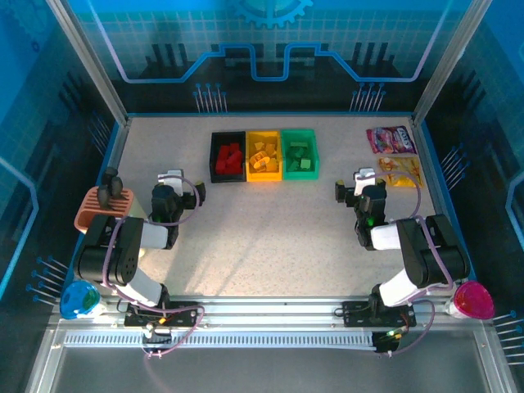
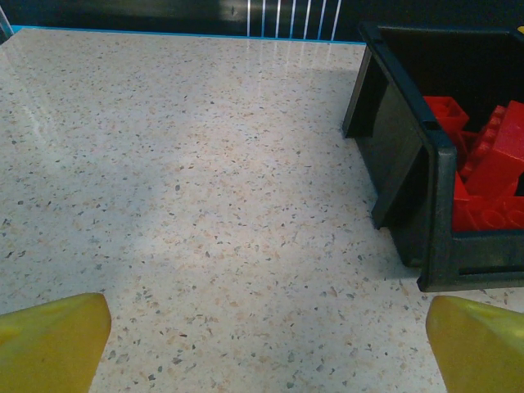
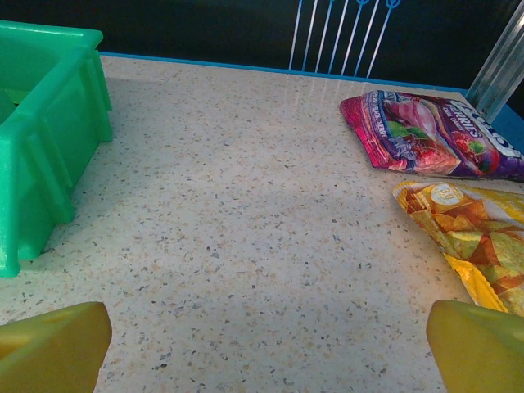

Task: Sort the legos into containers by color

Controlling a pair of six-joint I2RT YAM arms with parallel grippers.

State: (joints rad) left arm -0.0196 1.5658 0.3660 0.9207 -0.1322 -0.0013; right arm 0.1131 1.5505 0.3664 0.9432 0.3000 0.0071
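Observation:
Three joined containers stand in a row at the back of the table: a black bin (image 1: 214,155), a yellow bin (image 1: 264,175) and a green bin (image 1: 299,133). Red legos (image 1: 230,158) lie in the black one, yellow legos (image 1: 264,155) in the yellow one, green legos (image 1: 300,155) in the green one. My left gripper (image 1: 182,182) hovers open over bare table, left of and nearer than the black bin (image 2: 405,155) with its red legos (image 2: 487,172). My right gripper (image 1: 352,184) is open too, right of the green bin (image 3: 49,139). Nothing lies between either pair of yellow fingertips (image 2: 53,344).
A purple snack packet (image 3: 426,135) and a yellow one (image 3: 479,237) lie at the back right. A terracotta slotted holder (image 1: 102,209) sits at the left edge. A blue cup (image 1: 79,299) and a pink cup (image 1: 473,300) stand at the near corners.

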